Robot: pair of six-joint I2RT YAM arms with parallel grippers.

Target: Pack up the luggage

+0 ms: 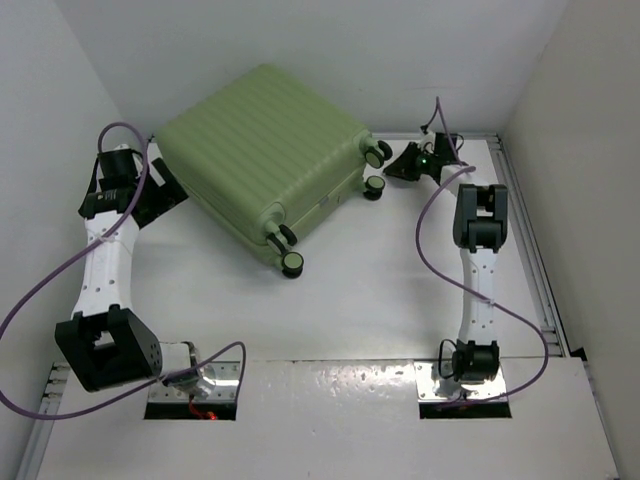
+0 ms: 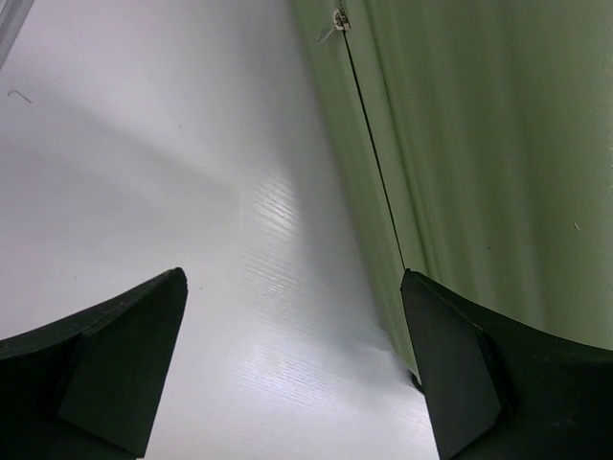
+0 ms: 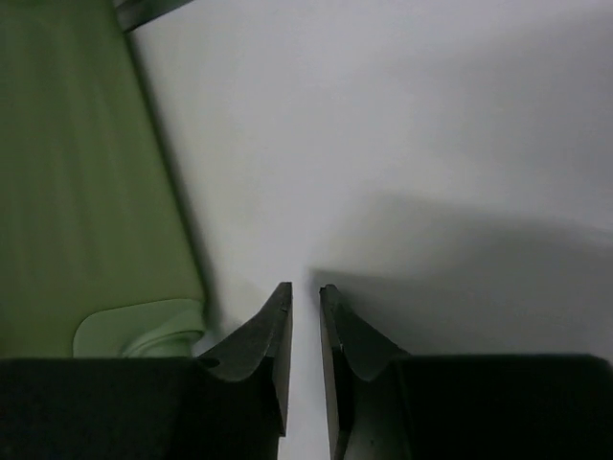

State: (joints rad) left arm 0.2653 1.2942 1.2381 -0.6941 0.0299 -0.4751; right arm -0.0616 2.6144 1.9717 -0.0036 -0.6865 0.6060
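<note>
Just left of centre on the table (image 1: 370, 300) lies the luggage (image 1: 265, 150), flat and closed, wheels (image 1: 378, 155) turned toward the right arm (image 1: 480, 240); left jaws spread wide along its side seam (image 2: 374, 182), one finger close by the shell; right jaws nearly pressed together, pinching nothing, near a wheel; opening looks like the step in hand; next, the zip pull (image 2: 337, 19) needs catching and running round.

The luggage (image 1: 262, 150) lies between left gripper (image 1: 167, 193) and right gripper (image 1: 399, 168).
</note>
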